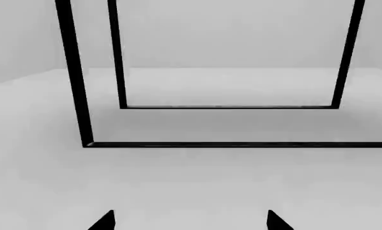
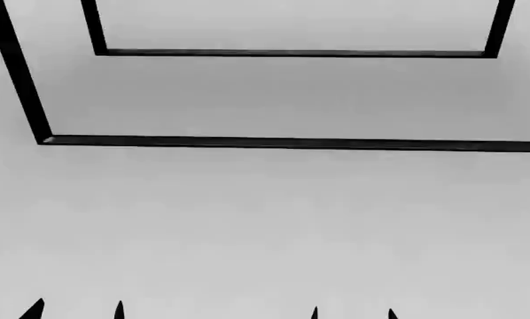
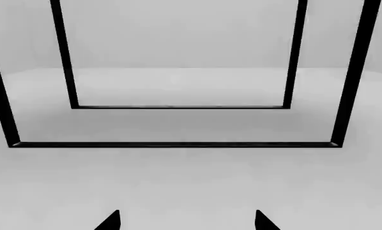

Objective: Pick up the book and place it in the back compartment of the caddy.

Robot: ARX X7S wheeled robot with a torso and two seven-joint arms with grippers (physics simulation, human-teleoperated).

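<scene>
Neither the book nor the caddy shows in any view, so I cannot describe the book's look or place, or judge its handling and where to grip it. Ahead of my left claw (image 1: 189, 221) and right claw (image 3: 186, 221) lies pale floor (image 2: 265, 219) and black frame bars (image 2: 291, 142). Both claws' tips stand wide apart, holding nothing.

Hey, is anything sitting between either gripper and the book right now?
Cannot tell: neither the book nor the caddy shows in any view. Only grey floor and black frame bars are ahead. Both grippers, left and right, show just fingertips, spread apart and holding nothing.
</scene>
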